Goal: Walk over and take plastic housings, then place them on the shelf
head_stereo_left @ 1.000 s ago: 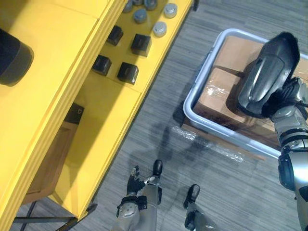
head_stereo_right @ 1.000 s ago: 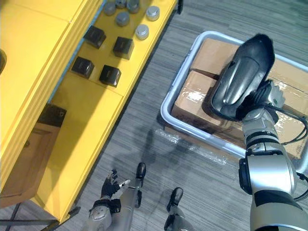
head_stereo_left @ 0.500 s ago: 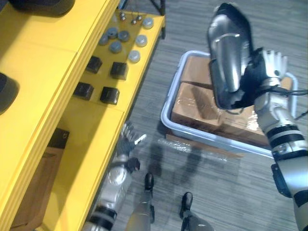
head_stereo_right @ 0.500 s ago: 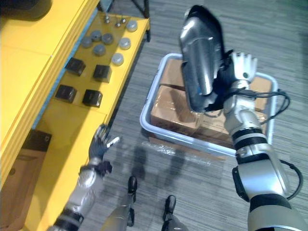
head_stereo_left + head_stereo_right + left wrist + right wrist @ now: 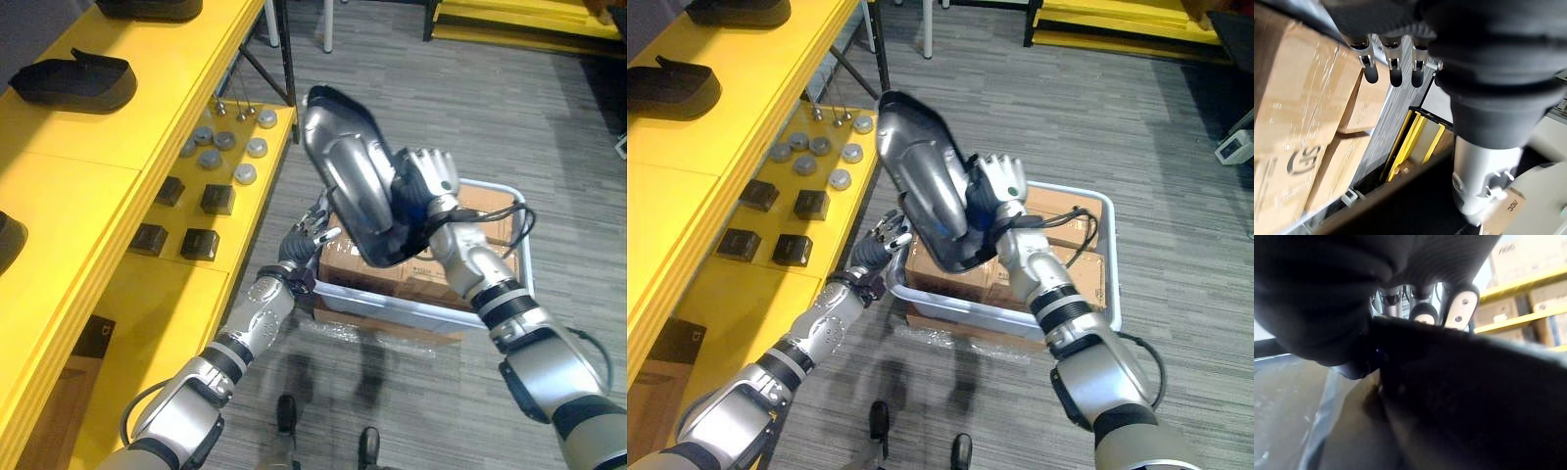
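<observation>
Right hand (image 5: 423,181) curled round the plastic housing (image 5: 343,176) (left hand (image 5: 312,227) loose, empty), I'd carry it level, left onto the shelf (image 5: 108,147)

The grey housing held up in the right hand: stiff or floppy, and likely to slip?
The plastic housing looks rigid: it holds its shell shape though the right hand grips near one end. Probably light, since one hand carries it. Its glossy curved surface may slip.

My right hand (image 5: 428,181) held housing (image 5: 348,176): glossy smooth grey plastic, darker matt inside; shelf (image 5: 88,147) was smooth matt yellow paint; boxes (image 5: 343,269) were brown cardboard under shiny clear film; crate (image 5: 392,305) was smooth pale plastic; floor (image 5: 441,88) matt, streaked.
</observation>
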You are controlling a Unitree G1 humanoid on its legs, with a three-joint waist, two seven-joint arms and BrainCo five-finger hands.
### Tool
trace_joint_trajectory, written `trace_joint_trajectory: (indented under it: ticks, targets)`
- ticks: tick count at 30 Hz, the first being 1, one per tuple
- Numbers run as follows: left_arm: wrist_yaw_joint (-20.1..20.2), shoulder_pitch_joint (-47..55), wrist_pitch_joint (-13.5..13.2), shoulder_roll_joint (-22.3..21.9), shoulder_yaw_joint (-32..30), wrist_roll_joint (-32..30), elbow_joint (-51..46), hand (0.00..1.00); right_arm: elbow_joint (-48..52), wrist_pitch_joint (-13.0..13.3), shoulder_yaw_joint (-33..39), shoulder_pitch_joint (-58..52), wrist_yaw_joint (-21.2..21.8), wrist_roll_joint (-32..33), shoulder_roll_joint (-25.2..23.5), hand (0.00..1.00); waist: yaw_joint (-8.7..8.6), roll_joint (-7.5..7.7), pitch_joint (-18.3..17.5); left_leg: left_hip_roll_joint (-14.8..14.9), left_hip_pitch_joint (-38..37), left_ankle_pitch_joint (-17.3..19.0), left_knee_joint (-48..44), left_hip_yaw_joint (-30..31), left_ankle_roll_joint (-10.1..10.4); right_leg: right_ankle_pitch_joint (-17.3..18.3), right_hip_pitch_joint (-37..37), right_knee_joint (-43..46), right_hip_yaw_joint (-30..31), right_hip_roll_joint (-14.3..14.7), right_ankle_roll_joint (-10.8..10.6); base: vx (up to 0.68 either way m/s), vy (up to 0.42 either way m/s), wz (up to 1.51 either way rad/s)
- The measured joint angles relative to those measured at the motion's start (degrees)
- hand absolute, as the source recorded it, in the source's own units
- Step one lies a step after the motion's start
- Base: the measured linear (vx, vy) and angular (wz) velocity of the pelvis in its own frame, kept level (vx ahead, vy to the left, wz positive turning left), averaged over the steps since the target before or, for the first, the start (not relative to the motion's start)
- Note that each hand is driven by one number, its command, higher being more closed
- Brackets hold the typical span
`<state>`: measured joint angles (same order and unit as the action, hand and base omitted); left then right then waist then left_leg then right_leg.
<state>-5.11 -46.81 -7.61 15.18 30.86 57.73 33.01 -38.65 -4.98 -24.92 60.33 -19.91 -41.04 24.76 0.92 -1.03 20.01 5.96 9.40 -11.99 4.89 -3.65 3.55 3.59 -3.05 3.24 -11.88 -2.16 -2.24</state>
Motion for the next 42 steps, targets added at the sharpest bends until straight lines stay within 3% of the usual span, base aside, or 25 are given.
trace_joint_trajectory:
  ticks: [14, 16, 29, 30, 33, 37, 42]
  targets:
    - [1.1, 3.1, -0.7, -2.2, -0.1, 14.7, 0.8, 0.00, -0.3, -0.8, -1.5, -9.9, -0.2, 0.0, -2.3, 1.00, 0.02, 0.00, -7.1, -0.2, -0.5, -0.1, 0.1, 1.6, 0.2, -2.4, 3.0, -4.4, -1.4, 0.5, 1.2, -0.04, 0.032, 0.04]
    - [0.9, 3.4, -1.0, -3.5, -0.7, 17.5, 0.8, 0.00, -0.4, 0.1, -7.0, -10.8, 0.1, -0.7, -3.3, 1.00, -0.03, 0.07, -8.4, 0.0, -0.5, -0.2, 0.1, 1.7, 0.3, -2.6, 3.3, -4.8, -1.5, 0.8, 1.2, -0.01, 0.005, 0.02]
    - [2.2, 8.2, -0.8, -3.6, -1.8, 18.6, -1.2, 0.00, -3.6, 0.7, -6.7, -13.9, 0.4, -1.5, -5.7, 1.00, 0.13, 0.06, -10.1, -0.1, -0.5, -0.3, 0.1, 3.0, 0.5, -2.6, 4.2, -5.4, -2.8, 0.9, 1.2, 0.00, 0.027, 0.05]
    - [2.2, 8.6, -0.5, -3.4, -1.6, 18.6, -1.7, 1.00, -3.6, 0.7, -6.6, -14.3, 0.3, -1.5, -5.7, 1.00, 0.13, 0.06, -10.3, -0.1, -0.5, -0.3, 0.1, 3.0, 0.5, -2.6, 4.2, -5.4, -2.8, 0.9, 1.2, 0.00, 0.036, 0.02]
    - [2.1, 9.0, 0.0, -2.3, -0.1, 18.4, -2.8, 1.00, -3.6, 0.8, -5.4, -15.7, 0.2, -1.5, -6.1, 1.00, 0.18, 0.05, -10.5, -0.1, -0.5, -0.3, 0.1, 3.1, 0.5, -2.6, 4.3, -5.4, -2.9, 0.9, 1.2, 0.00, 0.038, 0.00]
    - [1.2, 9.1, 0.6, 0.4, 2.2, 10.4, -2.8, 1.00, -1.7, 0.7, -4.3, -19.0, -1.1, -1.5, -7.0, 1.00, 0.08, 0.07, -11.3, -0.2, -0.5, -0.3, 0.1, 3.1, 0.5, -2.6, 4.3, -5.5, -3.0, 0.9, 1.2, 0.00, 0.032, 0.00]
    - [-0.1, 8.8, 0.1, 0.9, 2.3, 6.6, -3.4, 1.00, 8.1, 0.4, -0.9, -25.8, -2.2, 0.0, -7.2, 1.00, 0.08, 0.16, -11.6, -0.2, -0.5, -0.3, 0.1, 3.4, 0.5, -2.6, 4.5, -5.7, -3.1, 1.0, 1.2, 0.00, 0.031, 0.03]
